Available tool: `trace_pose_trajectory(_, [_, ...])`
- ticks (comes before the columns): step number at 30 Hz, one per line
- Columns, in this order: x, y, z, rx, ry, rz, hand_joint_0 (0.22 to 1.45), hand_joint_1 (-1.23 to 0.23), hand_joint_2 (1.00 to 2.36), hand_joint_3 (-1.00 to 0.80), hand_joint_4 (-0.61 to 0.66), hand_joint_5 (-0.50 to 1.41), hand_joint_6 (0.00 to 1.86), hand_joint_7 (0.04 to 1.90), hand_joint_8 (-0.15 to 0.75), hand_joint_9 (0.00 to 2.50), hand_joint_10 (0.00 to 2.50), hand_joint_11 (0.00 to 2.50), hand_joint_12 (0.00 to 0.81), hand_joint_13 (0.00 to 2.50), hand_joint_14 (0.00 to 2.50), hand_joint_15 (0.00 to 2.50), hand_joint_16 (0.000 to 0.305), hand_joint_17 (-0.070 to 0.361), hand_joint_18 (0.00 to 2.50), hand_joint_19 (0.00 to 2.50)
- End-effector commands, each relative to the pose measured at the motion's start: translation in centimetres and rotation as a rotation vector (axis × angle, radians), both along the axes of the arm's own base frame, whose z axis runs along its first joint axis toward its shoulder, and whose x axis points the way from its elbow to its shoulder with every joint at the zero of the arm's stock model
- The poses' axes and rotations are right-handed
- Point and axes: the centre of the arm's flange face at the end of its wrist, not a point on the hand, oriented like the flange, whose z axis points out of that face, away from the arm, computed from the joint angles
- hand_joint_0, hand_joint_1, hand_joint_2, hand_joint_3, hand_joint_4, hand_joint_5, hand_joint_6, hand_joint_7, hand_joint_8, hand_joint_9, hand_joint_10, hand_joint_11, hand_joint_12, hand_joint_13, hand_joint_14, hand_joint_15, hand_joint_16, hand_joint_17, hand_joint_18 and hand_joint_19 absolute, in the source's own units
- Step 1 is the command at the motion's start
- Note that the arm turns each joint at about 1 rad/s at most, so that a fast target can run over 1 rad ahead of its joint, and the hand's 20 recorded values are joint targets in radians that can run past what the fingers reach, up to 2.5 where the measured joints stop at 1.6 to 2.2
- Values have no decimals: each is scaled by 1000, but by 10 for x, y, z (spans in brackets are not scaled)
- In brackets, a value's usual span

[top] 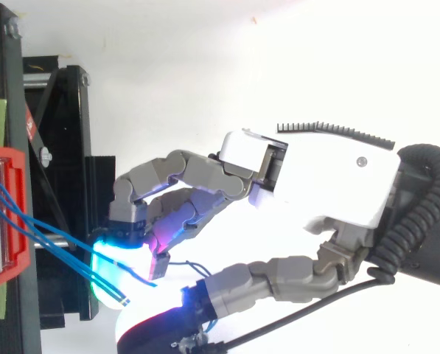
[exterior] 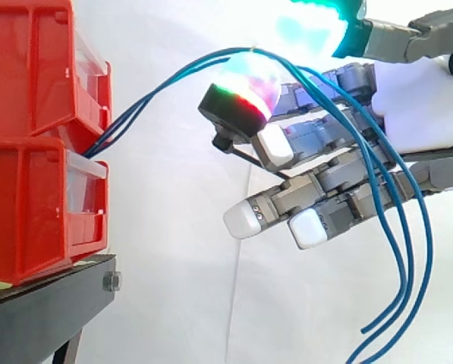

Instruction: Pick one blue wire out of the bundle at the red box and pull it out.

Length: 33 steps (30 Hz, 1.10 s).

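Several thin blue wires leave the gap between the two stacked red bins and arch up and right to my hand. They lie across a bent, glowing fingertip, and the cyan-green thumb pad sits close above them. Past the hand they hang down, with loose ends at the lower right. From above, the wires run from the red bin to the curled finger's cyan pad, with the white palm to the right. The other fingers stretch toward the bins, holding nothing.
The red bins rest on a black stand, whose frame lies left of the hand from above. A white curtain is behind everything. Open space separates the bins' front from the fingertips.
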Motion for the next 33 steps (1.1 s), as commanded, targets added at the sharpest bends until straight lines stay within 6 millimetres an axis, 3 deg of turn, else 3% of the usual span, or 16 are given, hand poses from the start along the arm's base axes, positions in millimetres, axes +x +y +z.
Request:
trace_pose_trajectory(1, [0, 1, 1, 1, -2, 1, 638, -952, 1000, -500, -73, -166, 877, 1131, 254, 827, 19, 649, 416, 560, 9, 265, 56, 125, 719, 421])
trace_pose_trajectory(5, [0, -1, 0, 0, 1, -1, 529, -884, 1000, -500, -65, -123, 857, 1178, 249, 828, 14, 581, 429, 564, 10, 275, 58, 130, 713, 457])
trace_pose_trajectory(11, [0, -1, 0, 0, 1, -1, 434, -689, 1000, -500, -42, -49, 761, 1082, 264, 893, 9, 393, 457, 609, 9, 278, 65, 146, 770, 463])
trace_pose_trajectory(13, [0, -1, 0, 0, 1, -1, 424, -611, 1000, -500, -43, -18, 693, 1182, 264, 923, 7, 310, 462, 627, 8, 270, 66, 149, 792, 475])
trace_pose_trajectory(21, [0, 0, 0, 0, -3, -1, 510, -698, 1000, -500, -34, -26, 712, 1253, 259, 930, 10, 374, 431, 624, 10, 298, 58, 131, 755, 510])
trace_pose_trajectory(27, [0, -2, 0, 0, -1, -2, 516, -726, 1000, -500, 64, -84, 812, 1162, 307, 886, 13, 461, 442, 609, 12, 306, 60, 135, 744, 518])
trace_pose_trajectory(33, [0, -2, 0, 0, 1, -2, 568, -797, 1000, -500, 119, -98, 829, 1245, 320, 865, 14, 496, 436, 592, 11, 312, 58, 130, 722, 513])
